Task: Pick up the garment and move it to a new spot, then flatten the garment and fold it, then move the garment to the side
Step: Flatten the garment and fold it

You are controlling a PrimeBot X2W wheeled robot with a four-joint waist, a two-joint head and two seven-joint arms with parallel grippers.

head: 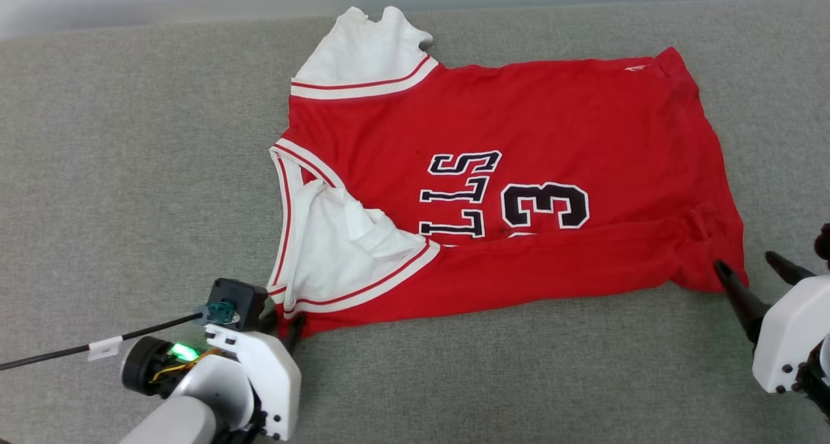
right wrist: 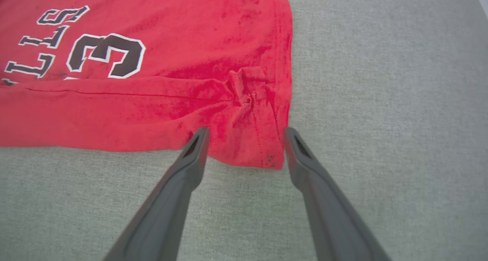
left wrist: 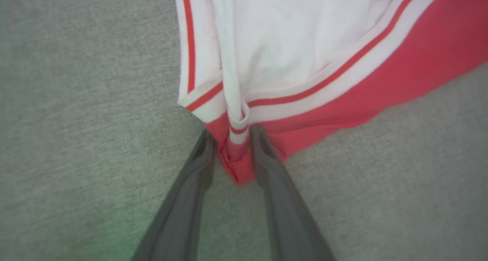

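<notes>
Red garment (head: 551,120): I see it spread on the surface, smooth knit, near edge folded over, block letters sideways.
Grey surface (head: 130,172): coarse, felt-like weave.
Left gripper (left wrist: 232,139): narrowed round the striped sleeve corner, fabric touching both fingers; clamped or not, I cannot tell.
Right gripper (right wrist: 246,139): wide, puckered hem corner between its tips.
</notes>
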